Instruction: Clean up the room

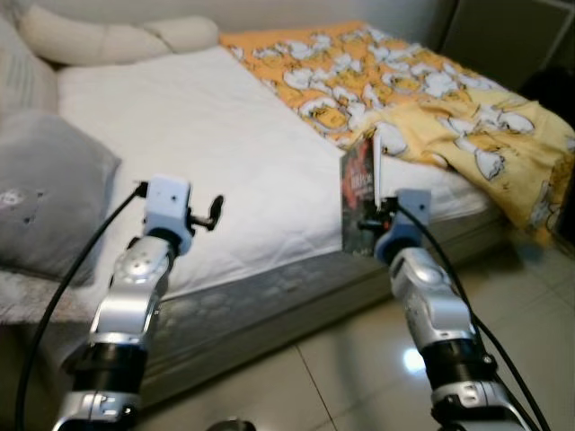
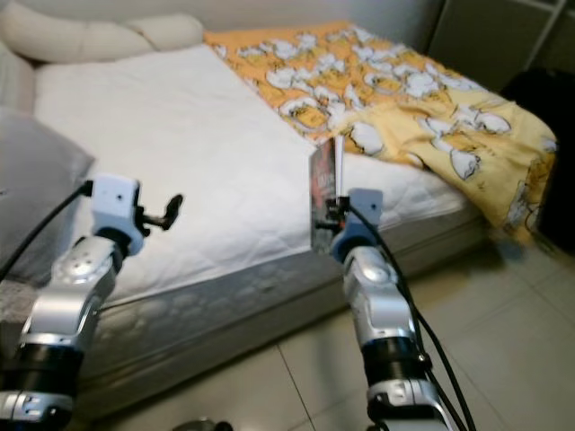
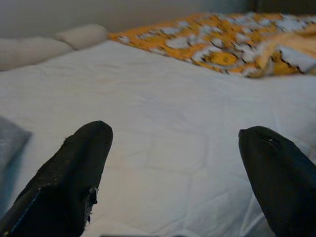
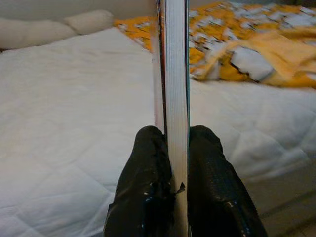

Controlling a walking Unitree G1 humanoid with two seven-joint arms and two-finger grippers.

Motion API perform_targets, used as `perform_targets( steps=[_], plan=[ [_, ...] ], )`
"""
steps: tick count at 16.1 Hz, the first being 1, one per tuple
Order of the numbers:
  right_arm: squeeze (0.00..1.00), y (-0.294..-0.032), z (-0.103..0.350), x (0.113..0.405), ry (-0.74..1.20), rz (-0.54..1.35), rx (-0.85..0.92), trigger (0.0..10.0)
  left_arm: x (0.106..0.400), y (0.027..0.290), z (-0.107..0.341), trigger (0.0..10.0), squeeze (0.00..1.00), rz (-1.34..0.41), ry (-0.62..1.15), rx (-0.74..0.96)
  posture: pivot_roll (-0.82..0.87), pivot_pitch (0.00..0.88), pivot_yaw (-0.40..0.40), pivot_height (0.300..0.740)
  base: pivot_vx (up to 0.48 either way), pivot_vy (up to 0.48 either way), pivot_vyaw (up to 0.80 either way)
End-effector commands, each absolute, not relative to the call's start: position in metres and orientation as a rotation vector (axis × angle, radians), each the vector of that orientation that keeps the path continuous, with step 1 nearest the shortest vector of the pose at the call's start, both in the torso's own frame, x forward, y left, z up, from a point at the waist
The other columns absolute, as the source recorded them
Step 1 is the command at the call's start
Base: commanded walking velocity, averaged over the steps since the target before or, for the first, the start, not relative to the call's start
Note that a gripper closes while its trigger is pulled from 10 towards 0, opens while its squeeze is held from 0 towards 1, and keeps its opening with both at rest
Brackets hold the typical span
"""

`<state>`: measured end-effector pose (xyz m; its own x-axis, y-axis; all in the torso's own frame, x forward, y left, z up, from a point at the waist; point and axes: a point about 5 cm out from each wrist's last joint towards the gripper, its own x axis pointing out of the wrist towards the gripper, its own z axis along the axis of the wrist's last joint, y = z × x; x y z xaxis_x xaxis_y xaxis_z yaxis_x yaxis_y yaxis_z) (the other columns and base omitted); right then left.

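Book [image 1: 360, 190] upright, clamped in right pincer [image 4: 176, 163]; bed [image 1: 225, 153] beyond.

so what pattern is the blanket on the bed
Orange-yellow with white cartoon figures; the blanket shows best in the left eye view.

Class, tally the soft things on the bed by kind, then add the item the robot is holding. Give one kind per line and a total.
Cream pillows: 2
Grey cushion: 1
Yellow patterned blanket: 1
Book, clamped in the right gripper: 1
Total: 5
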<state>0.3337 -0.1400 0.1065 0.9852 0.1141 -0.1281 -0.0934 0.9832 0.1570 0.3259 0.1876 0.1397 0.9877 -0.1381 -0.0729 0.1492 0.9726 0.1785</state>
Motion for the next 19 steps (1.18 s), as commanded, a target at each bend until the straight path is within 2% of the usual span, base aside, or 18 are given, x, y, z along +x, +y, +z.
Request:
perform_targets(
  steps=[1, 14, 19],
  plan=[
    [0.00, -0.1293, 0.1222, 0.3383, 0.077, 0.161, 0.126, 10.0, 0.3249, 0.1914, 0.1385, 10.0, 0.00, -0.127, 0.064, 0.188, 0.03, 0.000, 0.008, 0.740, 0.274, 0.000, 0.77],
    [0.00, -0.1289, 0.1185, 0.3377, 0.099, 0.169, 0.102, 10.0, 0.3252, 0.1887, 0.1371, 10.0, 0.00, -0.150, 0.074, 0.187, 0.03, 0.000, 0.009, 0.740, 0.275, 0.000, 0.74],
    [0.00, -0.1300, 0.1197, 0.3389, 0.097, 0.154, 0.146, 10.0, 0.3243, 0.1846, 0.1361, 10.0, 0.00, -0.196, 0.082, 0.171, 0.03, 0.000, 0.010, 0.740, 0.278, 0.000, 0.00]
  ],
)
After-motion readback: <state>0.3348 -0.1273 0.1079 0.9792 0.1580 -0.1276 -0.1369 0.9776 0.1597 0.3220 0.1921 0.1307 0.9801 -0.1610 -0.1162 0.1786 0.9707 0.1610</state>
